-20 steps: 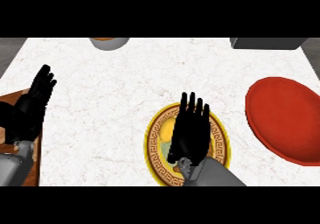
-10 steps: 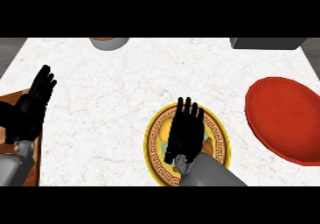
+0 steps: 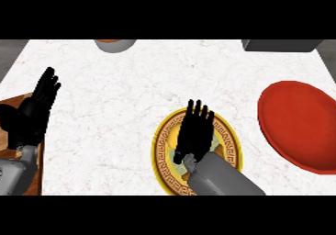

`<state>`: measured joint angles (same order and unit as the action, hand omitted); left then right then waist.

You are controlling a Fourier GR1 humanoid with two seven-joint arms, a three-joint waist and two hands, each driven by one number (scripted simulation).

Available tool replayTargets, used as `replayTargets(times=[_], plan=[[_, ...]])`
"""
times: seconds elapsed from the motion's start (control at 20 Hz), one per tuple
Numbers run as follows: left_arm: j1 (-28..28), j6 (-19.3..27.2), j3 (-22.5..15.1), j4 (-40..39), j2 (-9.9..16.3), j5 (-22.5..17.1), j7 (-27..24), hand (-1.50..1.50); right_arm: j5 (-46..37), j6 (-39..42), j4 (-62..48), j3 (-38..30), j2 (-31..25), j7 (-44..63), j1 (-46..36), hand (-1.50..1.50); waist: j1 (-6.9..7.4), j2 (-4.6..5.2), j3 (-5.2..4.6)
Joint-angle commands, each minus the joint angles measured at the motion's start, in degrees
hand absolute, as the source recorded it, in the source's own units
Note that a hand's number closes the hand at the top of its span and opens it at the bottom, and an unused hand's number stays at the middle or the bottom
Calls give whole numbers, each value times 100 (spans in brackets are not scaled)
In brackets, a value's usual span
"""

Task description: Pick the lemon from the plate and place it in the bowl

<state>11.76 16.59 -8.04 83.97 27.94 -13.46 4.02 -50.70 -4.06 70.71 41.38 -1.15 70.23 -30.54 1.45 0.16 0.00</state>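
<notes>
1. Landmark: the yellow plate [image 3: 227, 137] with a dark key-pattern border lies on the white marbled counter [image 3: 130, 82], low and a little right of the view's middle; every place below is told from it.
2. Far to the plate's left, at the counter's left edge, a brown wooden board [image 3: 11, 103] shows in part.
3. Above that board, well left of the plate, the left hand [image 3: 31, 114] rests with its fingers straight and pointing up; it holds nothing.
4. Its grey forearm [image 3: 11, 176] enters from the lower left corner, well apart from the plate.
5. Up and to the left of the plate, at the counter's far edge, stands a grey round vessel [image 3: 115, 44], cut off by the view's top.
6. On the plate's left inner part a small patch of pale yellow-green shows beside the black fingers: this is the lemon [image 3: 170, 146], mostly hidden.
7. The right hand [image 3: 194, 133] lies over the plate's middle, fingers extended and pointing away; whether it has hold of the lemon cannot be told.
8. Its grey forearm [image 3: 221, 176] covers the plate's lower part.
9. Right of the plate, apart from it, sits the red bowl [image 3: 303, 124], holding nothing.
10. Up and to the right of the plate, a dark grey box [image 3: 282, 44] sits at the far edge.
</notes>
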Motion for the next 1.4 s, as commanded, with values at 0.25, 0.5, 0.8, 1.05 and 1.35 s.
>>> replayTargets(times=[0.25, 0.5, 0.8, 1.05, 1.35], plan=[[-222, -93, 106, 393, 12, 79, 149, 0, 858, -963, -1036, 182, 110, 521, -807, 150, 74, 3, 3], [-30, -180, 182, 18, -146, 125, 20, 0, 843, -1600, -1648, 332, 110, 4, -724, 150, 10, 20, 2], [-209, -213, 312, 352, 13, 150, 212, 0, 245, -1425, -1434, 363, 111, 692, -1087, 150, -49, -46, -1], [-315, -94, 321, 249, -148, 217, 130, 0, 703, -524, 14, 1651, -653, -2364, 439, 150, -236, -61, 4], [-354, -120, 471, 244, -33, 157, 215, 0, 748, -351, 1845, 2505, -2304, -3927, 981, 150, -428, -127, 0]])
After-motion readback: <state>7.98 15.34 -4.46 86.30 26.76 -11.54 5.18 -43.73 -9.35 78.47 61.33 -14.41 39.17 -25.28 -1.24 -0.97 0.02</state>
